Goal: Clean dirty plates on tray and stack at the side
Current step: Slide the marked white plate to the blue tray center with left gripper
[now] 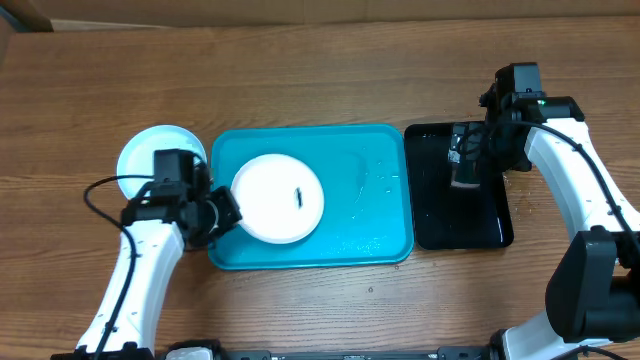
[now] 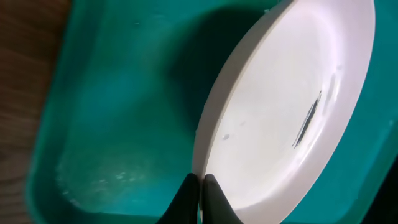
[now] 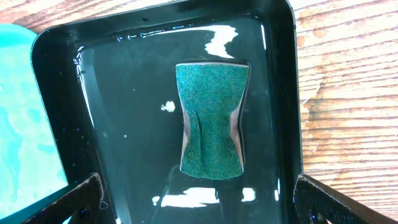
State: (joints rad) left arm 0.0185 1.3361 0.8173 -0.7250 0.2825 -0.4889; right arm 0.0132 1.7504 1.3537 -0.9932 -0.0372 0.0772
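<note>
Wooden table (image 1: 300, 70) seen from above, with two arms working at its near edge. The turquoise tray (image 1: 370, 200) lies at the centre. A glossy black tray (image 1: 440, 215) sits just beside its right rim, wet, with bright reflections on its floor in the right wrist view.

A white plate (image 1: 270, 205) occupies the left half of the turquoise tray, its left edge a little short of the tray's left rim. A pale blue plate (image 1: 140, 155) rests on the table just left of the tray, partly hidden by the left arm.

A green scouring sponge (image 3: 210, 118) lies flat in the black tray, toward its right wall.

The left gripper (image 1: 225, 212) is closed tight on the white plate's rim. In the left wrist view its two dark fingertips (image 2: 186, 193) meet over the plate's edge, and the plate throws a dark shadow on the tray floor.

The right gripper (image 3: 205, 205) hovers above the black tray with its jaws spread wide, the sponge below and between them, gripping nothing.

A short dark smear (image 2: 308, 118) marks the white plate right of its centre.
</note>
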